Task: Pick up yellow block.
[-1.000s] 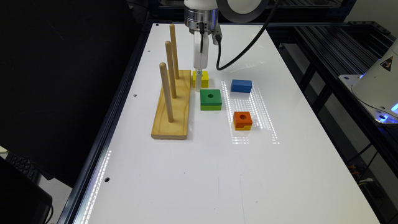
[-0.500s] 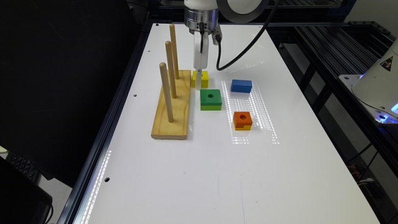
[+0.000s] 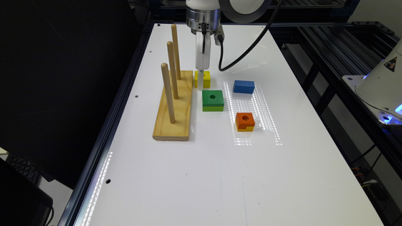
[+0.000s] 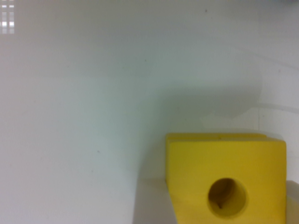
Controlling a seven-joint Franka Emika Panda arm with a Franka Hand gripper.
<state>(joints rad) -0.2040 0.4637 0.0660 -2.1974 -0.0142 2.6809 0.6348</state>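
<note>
My end effector (image 3: 201,82) sits low over the yellow block (image 3: 204,79) on the tabletop (image 3: 220,175), beside the wooden peg base (image 3: 176,106); whether it grips I cannot tell.

peg board (image 3: 174,110) perhaps touching yellow block (image 3: 205,79)

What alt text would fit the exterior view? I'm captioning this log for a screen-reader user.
The robot's claw is lowered onto a yellow block on a white table, beside a wooden peg stand. Nearer the camera lie a green block, a blue block and an orange-topped block.
</note>
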